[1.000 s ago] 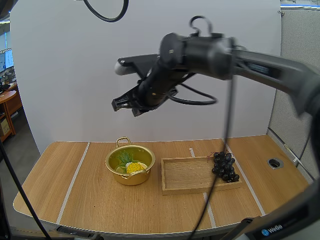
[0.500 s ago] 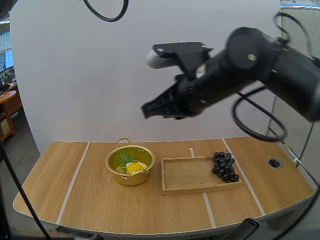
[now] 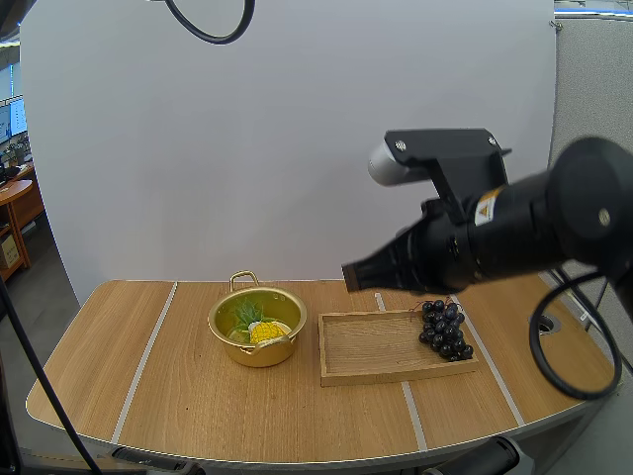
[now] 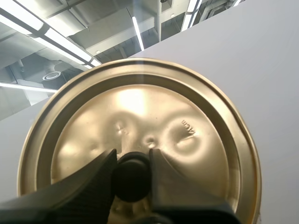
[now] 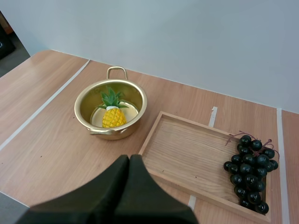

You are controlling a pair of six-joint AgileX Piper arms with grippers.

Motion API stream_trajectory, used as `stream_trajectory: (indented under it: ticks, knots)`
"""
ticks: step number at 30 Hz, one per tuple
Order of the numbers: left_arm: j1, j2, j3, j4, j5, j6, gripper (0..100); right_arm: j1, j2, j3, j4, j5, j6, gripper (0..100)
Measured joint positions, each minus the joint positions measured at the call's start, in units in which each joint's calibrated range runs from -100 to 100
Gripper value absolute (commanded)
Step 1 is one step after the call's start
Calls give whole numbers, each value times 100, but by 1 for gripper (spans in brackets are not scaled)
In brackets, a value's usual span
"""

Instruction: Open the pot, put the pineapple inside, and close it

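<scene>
Holding lid [image 4: 140,112], left end effector [image 4: 131,159] clamped on its knob [image 4: 132,179].
Right end effector [image 5: 129,159] closed; pineapple [image 5: 112,116] in open pot [image 5: 112,134].

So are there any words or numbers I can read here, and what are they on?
"14cm": stamped into the metal of the lid, well inside its rim; that is how it seems to read.
Yellow sticker on the right arm: too small to read.
Pot, pineapple, tray, grapes: no writing on them.
</scene>
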Motion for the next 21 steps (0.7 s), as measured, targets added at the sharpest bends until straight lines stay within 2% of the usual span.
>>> stream_trajectory:
  ticks: [2, 6, 12, 18, 21]
  knots:
    - [0, 0, 0, 0, 0, 0, 0, -54, -129, 107, 74, 74, -20, 0]
    - [0, 0, 0, 0, 0, 0, 0, -198, -1028, 736, 190, 403, -186, 0]
    - [0, 0, 0, 0, -16, 0, 0, -198, -1273, 1447, 205, 573, -264, 0]
    - [0, 0, 0, 0, -16, 0, 0, -198, -1497, 1725, 205, 627, -294, 0]
    - [0, 0, 0, 0, 737, 0, 0, -198, -1750, 1739, 205, 646, -294, 0]
